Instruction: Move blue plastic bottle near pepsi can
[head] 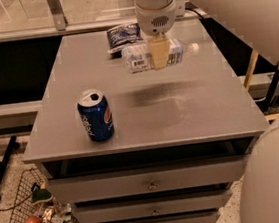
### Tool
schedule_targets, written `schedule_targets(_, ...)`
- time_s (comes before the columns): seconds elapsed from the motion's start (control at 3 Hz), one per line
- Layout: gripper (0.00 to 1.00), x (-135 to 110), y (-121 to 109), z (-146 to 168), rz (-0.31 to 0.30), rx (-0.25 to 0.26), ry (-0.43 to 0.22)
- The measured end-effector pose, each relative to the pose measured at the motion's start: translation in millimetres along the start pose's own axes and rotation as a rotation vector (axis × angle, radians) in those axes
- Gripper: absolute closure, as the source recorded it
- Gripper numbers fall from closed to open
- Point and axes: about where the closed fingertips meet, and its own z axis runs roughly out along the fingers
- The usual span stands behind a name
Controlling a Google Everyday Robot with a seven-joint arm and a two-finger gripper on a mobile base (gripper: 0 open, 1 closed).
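A grey table (210,110) seen from above and in front, with drawers (151,182) beneath its top. A white robot arm (154,1) reaches down from the upper edge of the view over the back half of the table. Its gripper (160,61) is clenched on the bottle (136,59), one tan finger (159,51) crossing the bottle's middle. The bottle lies on its side in the grasp and is held in the air above the table, its white cap pointing right, its label facing the camera. A soft shadow (152,94) falls on the tabletop below it.

The can (95,115) stands upright near the front left of the table, silver top up. It is well apart from the bottle, which hangs farther back and to the right.

Behind the bottle, at the table's back edge, lies a crinkled dark blue bag (123,35).

On the floor to the lower left sits a wire basket (21,217) with small items in it.
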Motion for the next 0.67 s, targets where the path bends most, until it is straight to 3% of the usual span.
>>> schedule_targets(0.67, 1.0, -24.2, 18.7, 15.9, 0.051, -0.044, 0.069)
